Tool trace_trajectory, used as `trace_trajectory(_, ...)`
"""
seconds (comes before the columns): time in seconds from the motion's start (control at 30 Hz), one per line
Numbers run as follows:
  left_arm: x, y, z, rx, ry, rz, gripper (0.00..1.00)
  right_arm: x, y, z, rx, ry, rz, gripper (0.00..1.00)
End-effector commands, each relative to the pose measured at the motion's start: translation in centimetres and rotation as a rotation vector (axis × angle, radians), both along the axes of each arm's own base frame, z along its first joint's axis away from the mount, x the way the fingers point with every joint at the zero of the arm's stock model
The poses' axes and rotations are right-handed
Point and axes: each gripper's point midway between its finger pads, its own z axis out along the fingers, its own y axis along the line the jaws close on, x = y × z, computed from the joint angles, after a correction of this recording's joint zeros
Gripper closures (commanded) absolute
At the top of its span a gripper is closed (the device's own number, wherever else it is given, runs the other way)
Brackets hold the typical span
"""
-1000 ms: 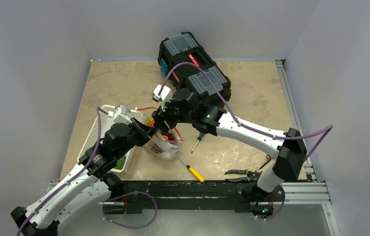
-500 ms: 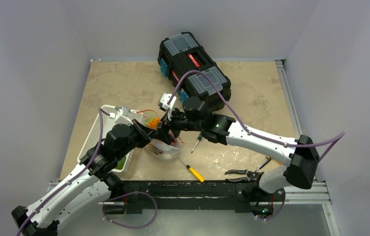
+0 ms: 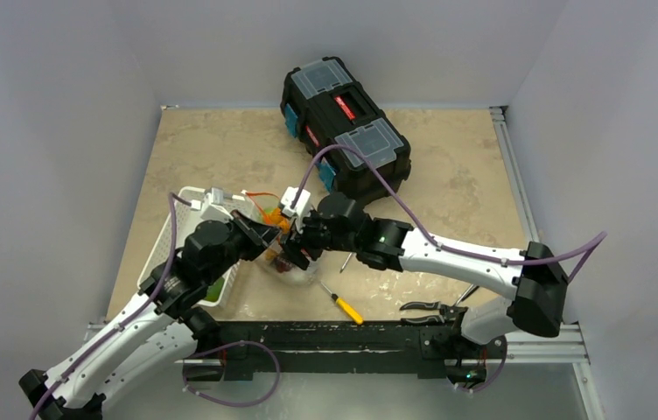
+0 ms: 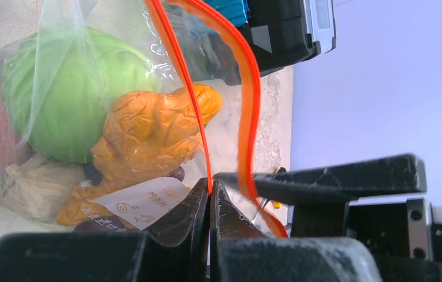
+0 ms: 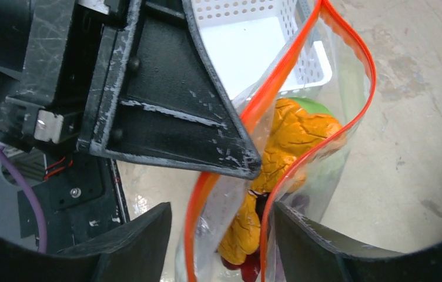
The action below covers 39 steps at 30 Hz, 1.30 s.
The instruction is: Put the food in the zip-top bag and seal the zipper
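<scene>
The basket (image 3: 161, 249) sits at the far left of the tabletop (image 3: 220, 149). Just right of it, my left hand (image 4: 210, 189) is clenched on the zipper (image 4: 247, 88), with one side of the orange strip pinched between its fingertips. The bag (image 4: 48, 35) stands between my two hands with its mouth gaping. Inside it are the cabbage (image 4: 72, 94) and a lumpy orange food (image 4: 148, 129). My right hand (image 5: 221, 226) is released, its fingers apart on either side of the bag's mouth. Further right lie a screwdriver (image 3: 343, 304) and pliers (image 3: 426, 306).
</scene>
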Motion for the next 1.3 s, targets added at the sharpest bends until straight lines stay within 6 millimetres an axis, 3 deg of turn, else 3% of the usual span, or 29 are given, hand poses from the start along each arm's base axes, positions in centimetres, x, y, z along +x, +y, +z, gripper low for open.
trace_trajectory(0.0,0.9,-0.4,3.6,-0.087,-0.044,0.029,1.00,1.3,1.3,1.2,0.011,-0.084,-0.156,0.41)
trace_trajectory(0.07,1.0,-0.4,3.9,-0.085,-0.040,0.033,1.00,2.3,1.2,0.8,-0.011,-0.107,-0.213,0.48)
trace_trajectory(0.2,0.9,0.1,4.3,-0.068,-0.049,0.045,0.97,4.2,0.6,0.4,-0.026,-0.161,-0.317,0.81)
trace_trajectory(0.23,1.0,0.3,4.5,-0.047,-0.062,0.041,0.91,4.5,0.6,0.4,-0.024,-0.185,-0.314,0.88)
trace_trajectory(0.3,1.1,1.0,5.5,0.018,-0.119,0.008,0.69,5.3,0.3,0.9,-0.021,-0.247,-0.325,1.00)
trace_trajectory(0.37,1.1,1.5,7.3,0.122,-0.216,-0.073,0.47,6.1,0.1,0.9,-0.049,-0.266,-0.329,1.00)
trace_trajectory(0.5,1.1,3.5,7.8,0.348,-0.279,-0.231,0.29,7.5,0.3,0.9,-0.067,-0.203,-0.255,1.00)
trace_trajectory(0.7,3.3,6.3,8.7,0.385,-0.473,-0.251,0.25,7.7,0.2,2.0,0.068,-0.149,-0.064,1.00)
trace_trajectory(0.8,5.4,6.3,7.5,0.330,-0.534,-0.228,0.20,7.4,0.3,1.9,0.070,-0.145,-0.021,1.00)
trace_trajectory(1.0,8.7,5.4,7.2,0.291,-0.667,-0.275,0.13,6.3,0.1,2.2,0.092,-0.159,0.036,1.00)
trace_trajectory(1.07,9.7,5.5,6.4,0.332,-0.659,-0.298,0.11,6.1,0.0,2.4,0.106,-0.165,0.036,1.00)
trace_trajectory(1.13,11.1,7.1,5.1,0.354,-0.601,-0.278,0.11,6.2,-0.2,2.6,0.108,-0.171,0.023,1.00)
trace_trajectory(1.2,12.1,8.8,4.0,0.314,-0.534,-0.249,0.13,6.2,-0.4,2.7,0.108,-0.175,0.017,1.00)
trace_trajectory(1.27,12.9,9.2,4.1,0.239,-0.556,-0.274,0.13,6.1,-0.6,2.9,0.116,-0.182,0.020,1.00)
